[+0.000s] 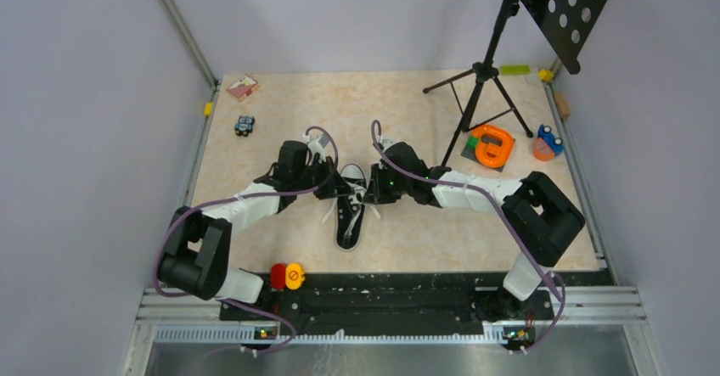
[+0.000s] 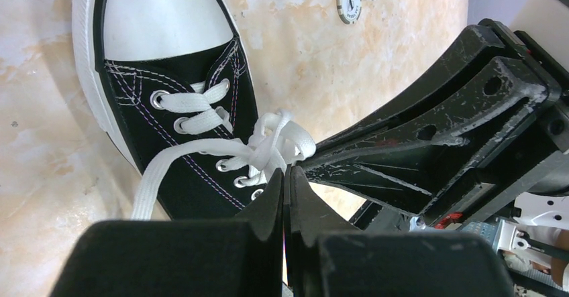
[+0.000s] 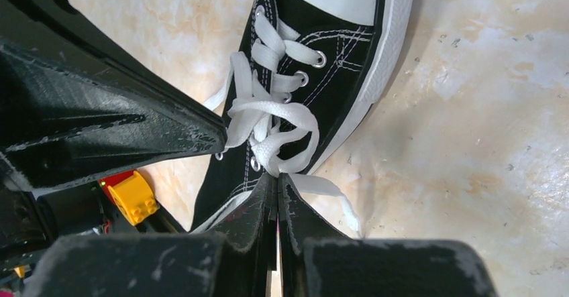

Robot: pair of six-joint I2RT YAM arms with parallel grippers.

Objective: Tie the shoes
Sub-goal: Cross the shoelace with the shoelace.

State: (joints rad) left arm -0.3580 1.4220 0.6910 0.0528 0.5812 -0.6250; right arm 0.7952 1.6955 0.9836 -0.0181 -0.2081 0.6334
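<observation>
Okay, left gripper [image 2: 286, 173] has its fingers together, pinching a loop of the white laces [image 2: 268, 146]. Black sneaker [image 1: 349, 223] lies mid-table between both arms, toe away from the bases. Right gripper [image 3: 277, 178] is also closed, clamped on the other lace loop.

From above, the left gripper [image 1: 338, 191] and right gripper [image 1: 372, 189] cover the sneaker [image 1: 349, 230] where its laces [image 2: 275, 143] knot. Both wrist views crop the toe cap [image 2: 168, 15], and the fingers [image 2: 265, 210] hide the heel. The round token's [image 2: 349, 2] print is too small to read.
</observation>
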